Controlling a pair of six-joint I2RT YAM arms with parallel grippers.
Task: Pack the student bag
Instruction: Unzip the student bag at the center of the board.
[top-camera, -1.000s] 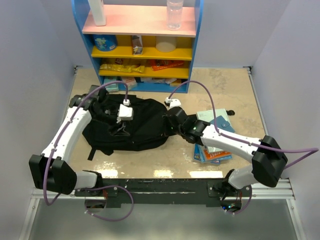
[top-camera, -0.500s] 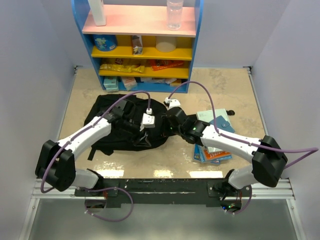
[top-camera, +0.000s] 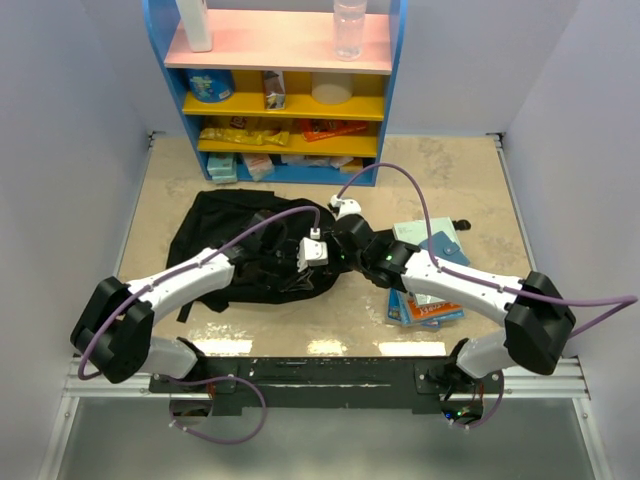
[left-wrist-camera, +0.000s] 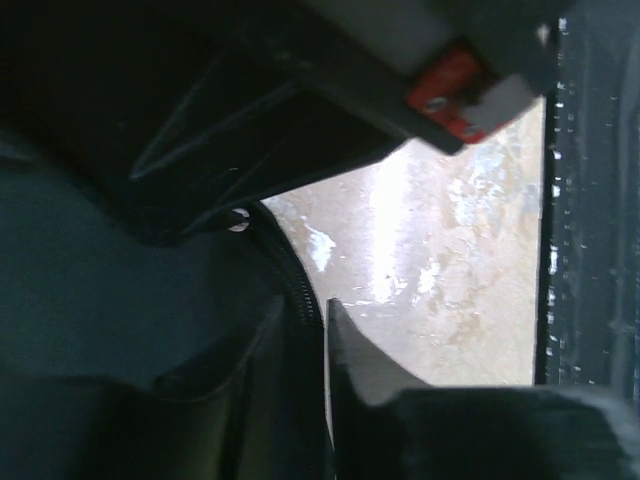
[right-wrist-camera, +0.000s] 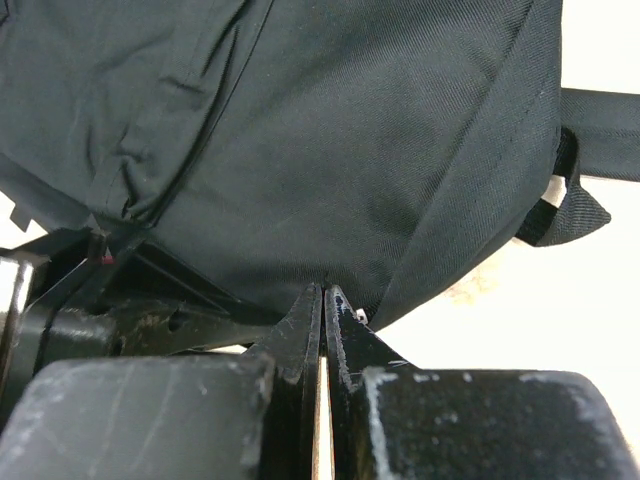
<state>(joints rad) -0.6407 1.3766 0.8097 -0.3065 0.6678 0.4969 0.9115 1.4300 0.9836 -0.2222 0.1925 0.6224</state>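
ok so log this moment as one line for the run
left gripper at student bag zip edge, grip unclear | right gripper shut, pinching bag edge | books on table, unpacked

A fixed overhead camera looked down from behind the arms over the whole tabletop (top-camera: 450, 180), while wrist cameras sighted very closely along the left end effector (left-wrist-camera: 312, 325) and right end effector (right-wrist-camera: 322, 295), all three sharing the black student bag (top-camera: 225, 230).

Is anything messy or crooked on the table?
Yes. The books on the right side of the table are a sloppy pile, fanned out at different angles. The backpack lies flat and rumpled, with one strap trailing toward the near edge.
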